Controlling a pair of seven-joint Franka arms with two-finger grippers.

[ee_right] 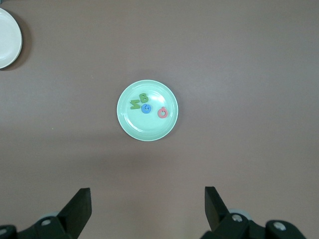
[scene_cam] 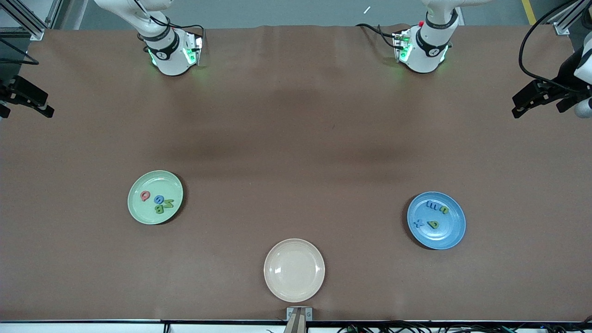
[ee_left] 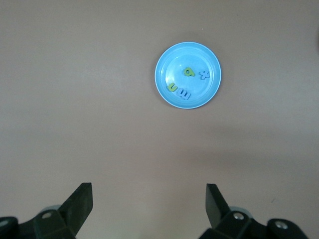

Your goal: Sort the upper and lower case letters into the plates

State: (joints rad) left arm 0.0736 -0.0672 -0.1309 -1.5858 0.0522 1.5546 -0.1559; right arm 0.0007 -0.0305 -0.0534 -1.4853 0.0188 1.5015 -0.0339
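Note:
The pale mint green plate (scene_cam: 155, 197) lies toward the right arm's end of the table and holds a red letter, a blue letter and two green letters. It also shows in the right wrist view (ee_right: 147, 110). The medium blue plate (scene_cam: 436, 220) lies toward the left arm's end and holds two blue and two green small letters; it also shows in the left wrist view (ee_left: 188, 74). My left gripper (ee_left: 149, 199) is open and empty, high over bare table. My right gripper (ee_right: 148, 201) is open and empty, high over bare table.
A cream-beige plate (scene_cam: 294, 270) lies empty near the front edge, between the two other plates; it also shows at the edge of the right wrist view (ee_right: 7, 37). The brown table (scene_cam: 296, 129) is bare between the plates and the arm bases.

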